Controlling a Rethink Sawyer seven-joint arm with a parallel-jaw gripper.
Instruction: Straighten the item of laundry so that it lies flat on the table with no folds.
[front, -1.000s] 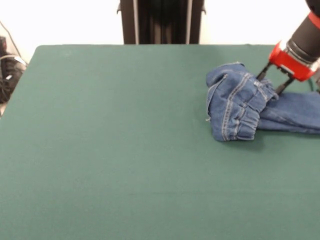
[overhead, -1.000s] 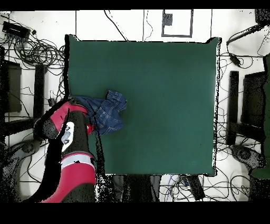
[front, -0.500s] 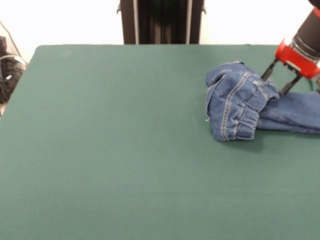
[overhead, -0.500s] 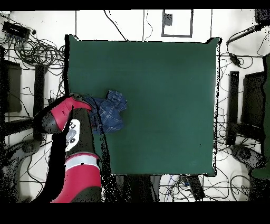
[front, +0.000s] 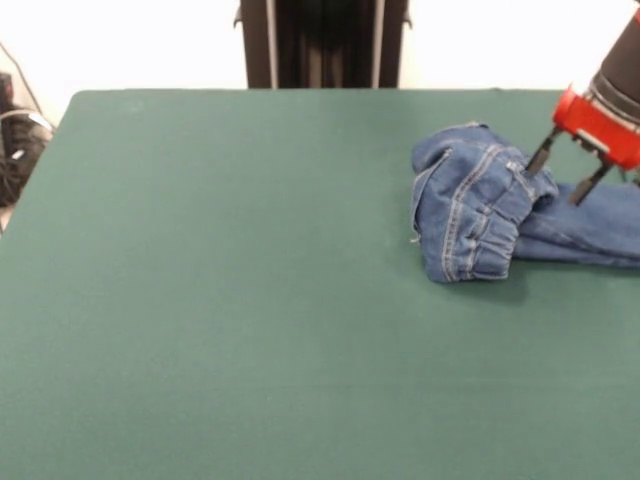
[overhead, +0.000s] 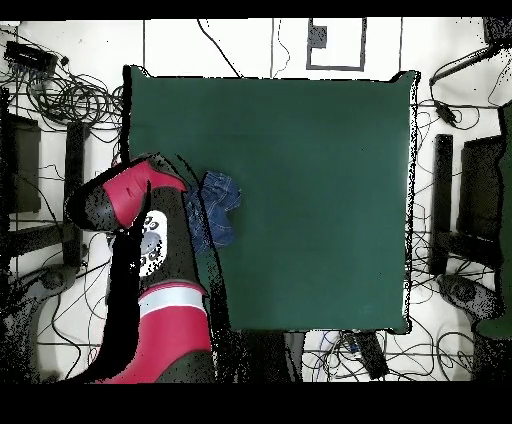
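Note:
The blue denim jeans (front: 480, 205) lie bunched on the dark green table (front: 250, 280) at the right side of the front view. The waistband part is folded over in a lump and a leg (front: 590, 225) runs off to the right edge. My gripper (front: 560, 172) hangs just above the jeans at the right of the lump, open and empty, its two dark fingers spread apart. In the overhead view the red arm (overhead: 135, 200) covers most of the jeans (overhead: 218, 205), which show at the table's left side.
A dark stand (front: 322, 44) stands behind the table's far edge. Cables and equipment (overhead: 50, 80) lie on the floor around the table. The jeans lie close to the table's right edge in the front view.
My gripper has moved a little to the right over the jeans, still open. The arm has swung further over the table in the overhead view. The jeans have not moved.

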